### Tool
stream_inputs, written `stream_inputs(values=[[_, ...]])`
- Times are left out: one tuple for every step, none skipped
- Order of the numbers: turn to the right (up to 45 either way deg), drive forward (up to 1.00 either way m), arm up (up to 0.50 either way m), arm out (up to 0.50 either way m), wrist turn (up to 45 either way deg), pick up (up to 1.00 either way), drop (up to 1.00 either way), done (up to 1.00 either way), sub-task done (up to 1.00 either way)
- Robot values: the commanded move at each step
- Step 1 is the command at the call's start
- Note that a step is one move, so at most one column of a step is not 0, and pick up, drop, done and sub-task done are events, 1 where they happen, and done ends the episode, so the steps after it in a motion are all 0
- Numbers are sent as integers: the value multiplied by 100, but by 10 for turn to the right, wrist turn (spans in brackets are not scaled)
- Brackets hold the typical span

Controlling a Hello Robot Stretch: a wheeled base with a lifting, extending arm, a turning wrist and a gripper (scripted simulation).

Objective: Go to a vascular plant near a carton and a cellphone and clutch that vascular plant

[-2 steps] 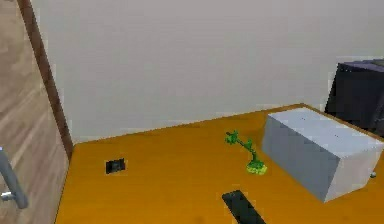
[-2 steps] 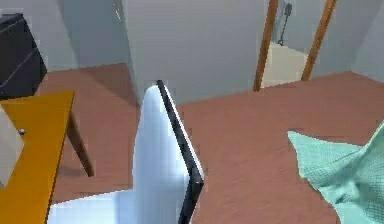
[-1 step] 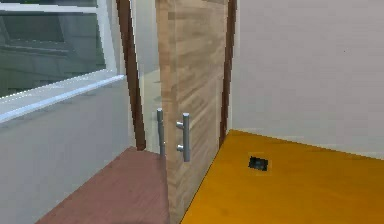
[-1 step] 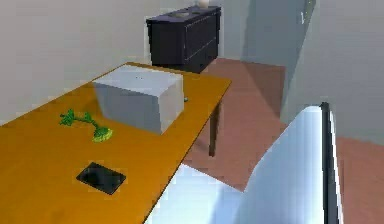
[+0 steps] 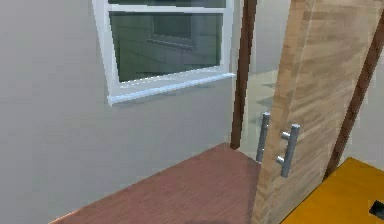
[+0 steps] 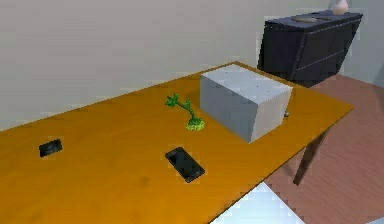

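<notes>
The fingers' state cannot be told. On the table (image 6: 100, 185) are seen one plant (image 6: 186, 112), one box (image 6: 245, 100), one phone (image 6: 185, 164), one small dark thing (image 6: 50, 148).

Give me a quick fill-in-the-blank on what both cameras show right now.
The green plant stands beside the grey ____ on the table. The black cellphone lies flat on the ____ tabletop. In the forward view, a white-framed ____ sits left of the wooden door.
Missing: carton; orange; window.
</notes>
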Motion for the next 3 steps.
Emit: stream_inputs(values=[[0, 0, 50, 0, 0, 0, 0, 0, 0], [0, 0, 38, 0, 0, 0, 0, 0, 0], [0, 0, 0, 50, 0, 0, 0, 0, 0]])
